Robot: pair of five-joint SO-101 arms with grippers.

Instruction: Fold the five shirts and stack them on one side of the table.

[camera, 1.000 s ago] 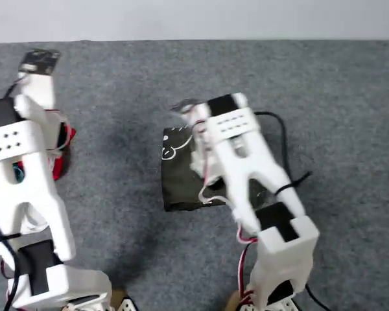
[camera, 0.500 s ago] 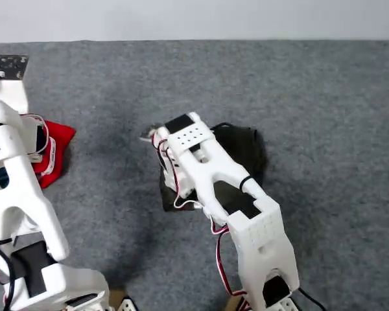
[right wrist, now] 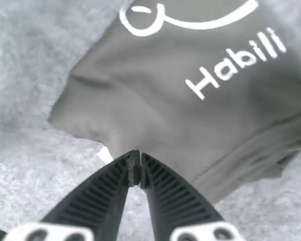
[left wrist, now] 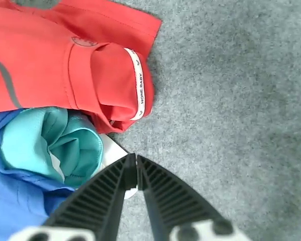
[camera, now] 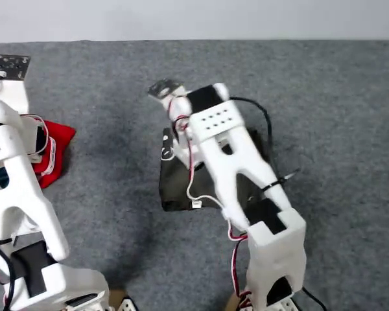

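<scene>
Two grippers are each holding their jaws pressed together, with nothing visibly caught between them. The left gripper [left wrist: 135,168] is hanging just off a heap of clothes. The red shirt [left wrist: 45,65] is lying ahead of its tips and off to one side, and a bunched teal and blue shirt [left wrist: 35,160] is sitting right beside one jaw. The red shirt's white neck strip [left wrist: 138,83] is carrying small print.

The right gripper [right wrist: 135,173] is hovering its tips over the near edge of the dark shirt [right wrist: 155,115], whose width is running across them, with a small white tag [right wrist: 104,154] just beside. White lettering and a drawn curve are showing farther ahead. The right arm is the nearer one, so stacking likely turns on the stretch of table [camera: 324,97] between the dark shirt and the heap.
</scene>
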